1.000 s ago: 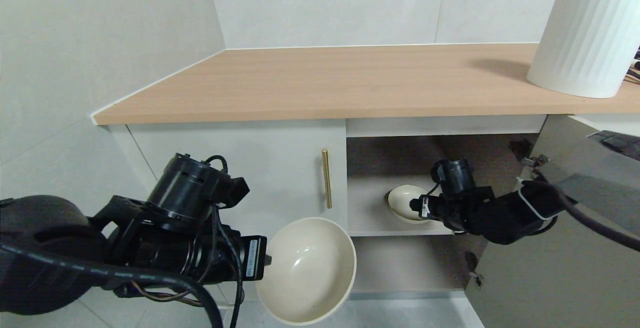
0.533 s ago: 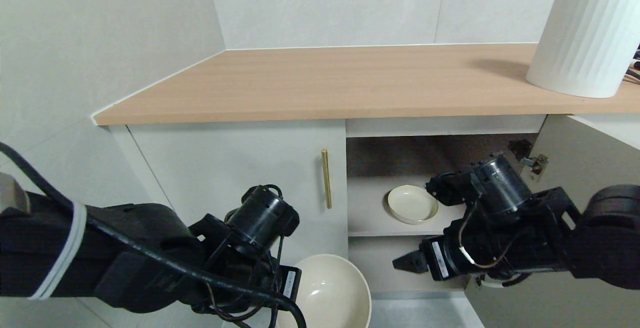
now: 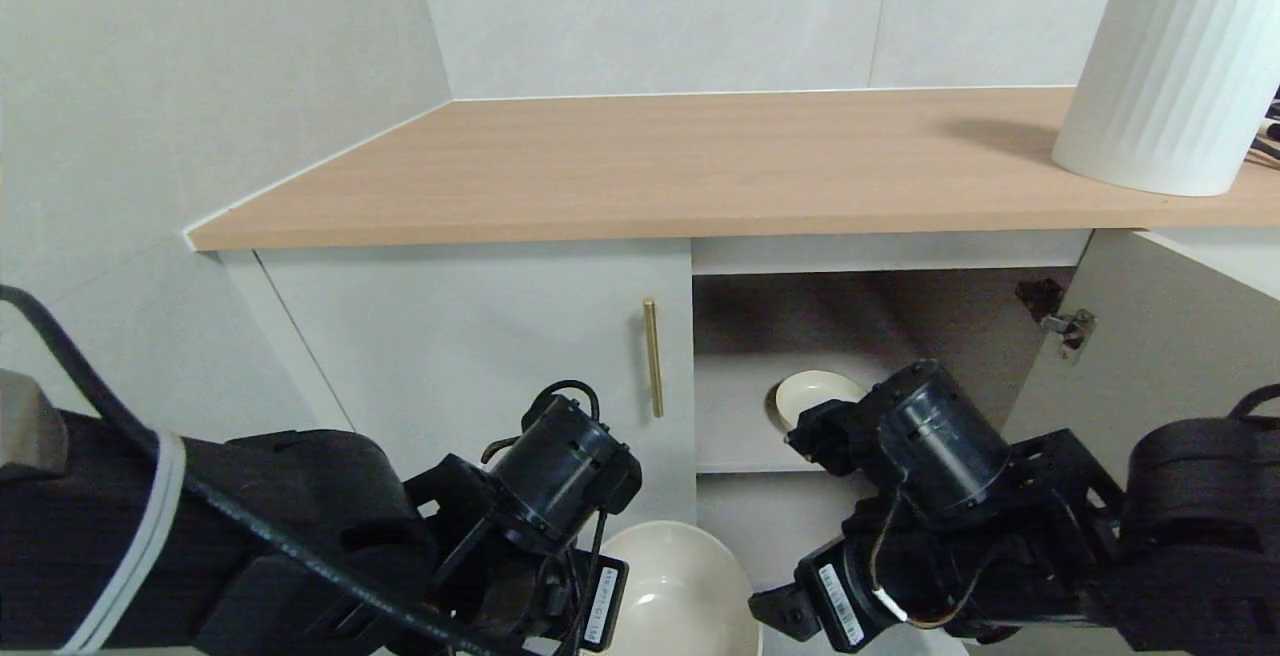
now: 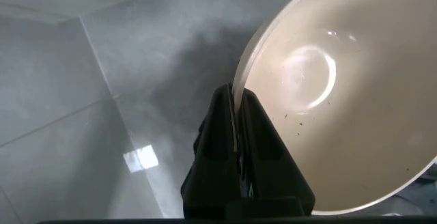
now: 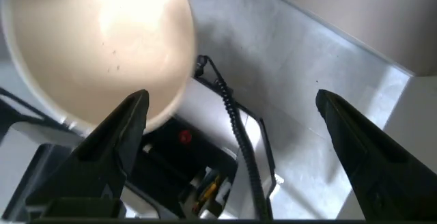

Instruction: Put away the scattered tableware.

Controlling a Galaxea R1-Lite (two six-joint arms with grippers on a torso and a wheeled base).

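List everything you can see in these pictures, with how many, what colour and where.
bowl: one, cream, low in front of the cupboard, held by its rim
dish: one, cream, on the shelf inside the open side of the cupboard
shelf: one, pale grey, inside the cupboard
closed door: one, white, left side of the cupboard
handle: one, brass, upright on the closed door's right edge
open door: one, white, swung out at the right
worktop: one, light wood, over the cupboard
ribbed container: one, white, at the worktop's far right
left claw: one, black, shut on the bowl's rim
right claw: one, black, open, holding nothing, low before the open side
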